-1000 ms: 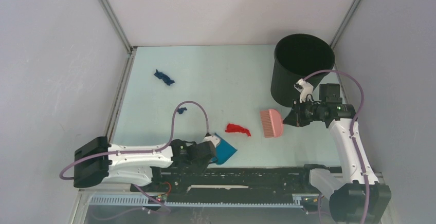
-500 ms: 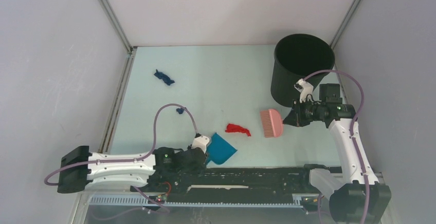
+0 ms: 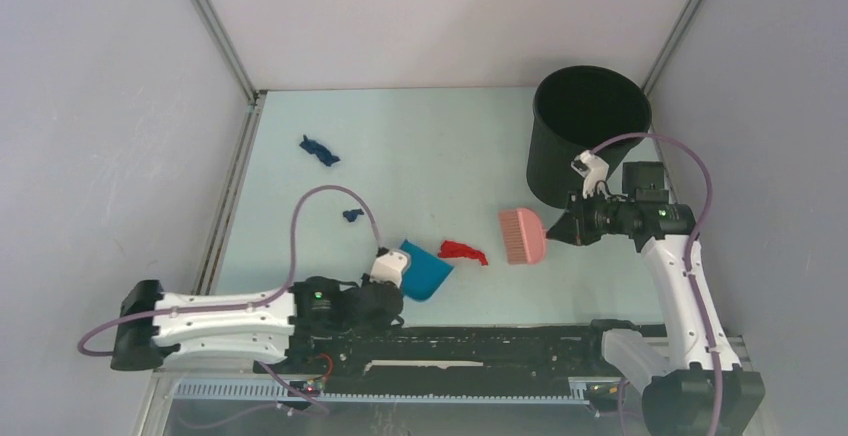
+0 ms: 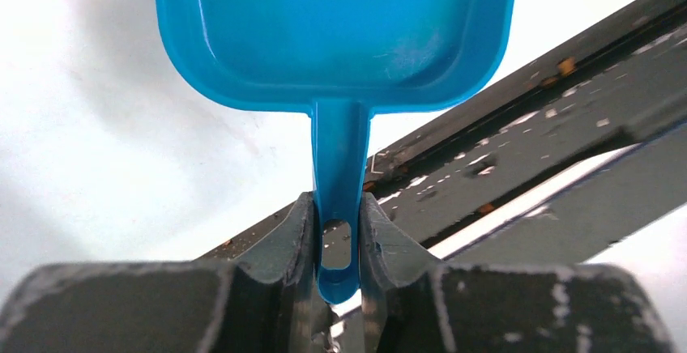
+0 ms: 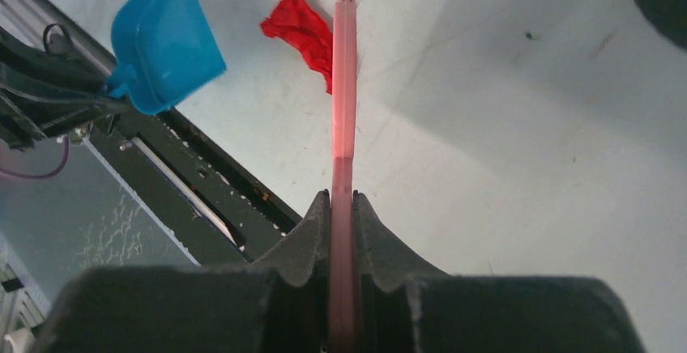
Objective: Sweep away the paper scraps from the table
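1. Paper scraps (image 3: 462, 251): three show. The nearest is red and lies on the bench (image 3: 430, 146), not far from its near edge. Its long axis runs roughly along that edge.
2. The left pincer (image 4: 336, 240) is clamped on the handle of the blue dustpan (image 3: 425, 270), close to the near edge. The pan is empty, and its mouth opens toward the red scrap (image 5: 301, 29), just beside it.
3. The right pincer (image 5: 342, 207) is closed on the pink brush (image 3: 521, 235). The red scrap lies to its left, by the bristle tips, between brush and pan. A leftward stroke by the right arm looks like the way to drive it in.
4. A small blue scrap (image 3: 351, 215) sits left of centre and a dark blue scrap (image 3: 319, 150) lies toward the far left corner. Both are well apart from the tools, with the left arm nearer.
5. The black bin (image 3: 590, 131) stands at the far right corner. Its inside is too dark to tell what it holds.
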`<state>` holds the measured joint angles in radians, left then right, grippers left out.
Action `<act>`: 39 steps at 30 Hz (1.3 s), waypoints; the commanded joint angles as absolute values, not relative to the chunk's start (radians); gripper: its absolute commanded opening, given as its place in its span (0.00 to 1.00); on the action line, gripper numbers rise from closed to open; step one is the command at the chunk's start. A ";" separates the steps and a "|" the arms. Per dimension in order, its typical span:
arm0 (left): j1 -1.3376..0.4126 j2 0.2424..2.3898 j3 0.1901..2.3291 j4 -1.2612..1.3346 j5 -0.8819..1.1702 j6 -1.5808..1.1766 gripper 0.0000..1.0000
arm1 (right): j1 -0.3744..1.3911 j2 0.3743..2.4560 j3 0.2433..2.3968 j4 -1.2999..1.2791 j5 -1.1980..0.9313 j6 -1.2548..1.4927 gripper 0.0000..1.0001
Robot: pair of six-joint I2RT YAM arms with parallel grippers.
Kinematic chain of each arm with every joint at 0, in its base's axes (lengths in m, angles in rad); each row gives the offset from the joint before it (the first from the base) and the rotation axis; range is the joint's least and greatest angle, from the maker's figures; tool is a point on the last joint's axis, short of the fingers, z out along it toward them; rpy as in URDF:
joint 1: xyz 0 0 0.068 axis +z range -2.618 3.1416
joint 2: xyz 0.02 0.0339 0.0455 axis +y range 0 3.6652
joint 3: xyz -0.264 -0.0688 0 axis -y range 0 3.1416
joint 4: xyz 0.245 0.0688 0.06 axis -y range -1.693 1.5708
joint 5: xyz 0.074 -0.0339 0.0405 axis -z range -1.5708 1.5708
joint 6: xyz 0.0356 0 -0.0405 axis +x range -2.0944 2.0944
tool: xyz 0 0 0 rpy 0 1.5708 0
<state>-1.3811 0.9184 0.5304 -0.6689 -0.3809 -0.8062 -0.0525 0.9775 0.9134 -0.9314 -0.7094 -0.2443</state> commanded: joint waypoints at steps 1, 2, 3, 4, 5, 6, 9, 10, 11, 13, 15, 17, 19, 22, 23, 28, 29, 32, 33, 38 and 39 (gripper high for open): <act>-1.382 0.779 0.676 -0.902 -0.537 -0.867 0.13 | 0.057 0.983 1.063 -0.877 -0.747 -0.185 0.00; -1.376 0.756 0.705 -0.977 -0.570 -0.877 0.12 | 0.109 1.013 1.103 -0.858 -0.703 -0.168 0.00; -1.363 0.733 0.737 -1.036 -0.605 -0.892 0.12 | 0.169 1.042 1.143 -0.828 -0.641 -0.147 0.00; -1.351 0.716 0.763 -1.088 -0.639 -0.920 0.11 | 0.223 1.074 1.182 -0.792 -0.557 -0.118 0.00; -1.333 0.699 0.789 -1.139 -0.675 -0.942 0.11 | 0.278 1.110 1.218 -0.750 -0.495 -0.090 0.00; -1.317 0.680 0.809 -1.181 -0.708 -0.969 0.10 | 0.322 1.153 1.255 -0.714 -0.461 -0.065 0.00; -1.289 0.608 0.840 -1.268 -0.760 -1.055 0.08 | 0.489 1.310 1.411 -0.660 -0.377 -0.141 0.00; -1.290 0.576 0.844 -1.294 -0.767 -1.089 0.08 | 0.548 1.367 1.472 -0.656 -0.328 -0.206 0.00; -1.290 0.541 0.845 -1.324 -0.765 -1.128 0.08 | 0.608 1.440 1.539 -0.644 -0.265 -0.268 0.00; -1.290 0.461 0.848 -1.358 -0.766 -1.205 0.06 | 0.660 1.535 1.622 -0.608 -0.234 -0.397 0.00; -1.290 0.367 0.852 -1.402 -0.784 -1.270 0.04 | 0.696 1.619 1.679 -0.548 -0.215 -0.520 0.00; -1.289 0.286 0.855 -1.416 -0.815 -1.319 0.03 | 0.739 1.693 1.702 -0.455 -0.158 -0.668 0.00; -1.288 0.213 0.857 -1.416 -0.863 -1.355 0.00 | 0.780 1.768 1.706 -0.324 -0.107 -0.803 0.00; -1.288 0.162 0.870 -1.410 -0.932 -1.365 0.00 | 0.830 1.868 1.708 -0.178 -0.069 -0.995 0.00; -1.288 0.163 0.879 -1.410 -0.947 -1.356 0.00 | 0.842 1.905 1.718 -0.128 -0.052 -1.044 0.00; -1.287 0.189 0.925 -1.396 -1.023 -1.318 0.00 | 0.869 2.101 1.821 0.096 -0.066 -1.186 0.00; -1.288 0.188 0.924 -1.382 -1.033 -1.310 0.00 | 0.874 2.146 1.855 0.128 -0.072 -1.208 0.00; -1.288 0.181 0.918 -1.332 -1.045 -1.262 0.00 | 0.886 2.288 2.031 0.136 -0.098 -1.275 0.00; -1.288 0.179 0.918 -1.328 -1.044 -1.252 0.00 | 0.890 2.338 2.109 0.117 -0.106 -1.294 0.00; -1.288 0.161 0.920 -1.319 -1.011 -1.200 0.00 | 0.898 2.605 2.464 0.051 -0.181 -1.403 0.00; -1.288 0.156 0.918 -1.317 -1.005 -1.198 0.00 | 0.900 2.632 2.472 0.079 -0.200 -1.442 0.00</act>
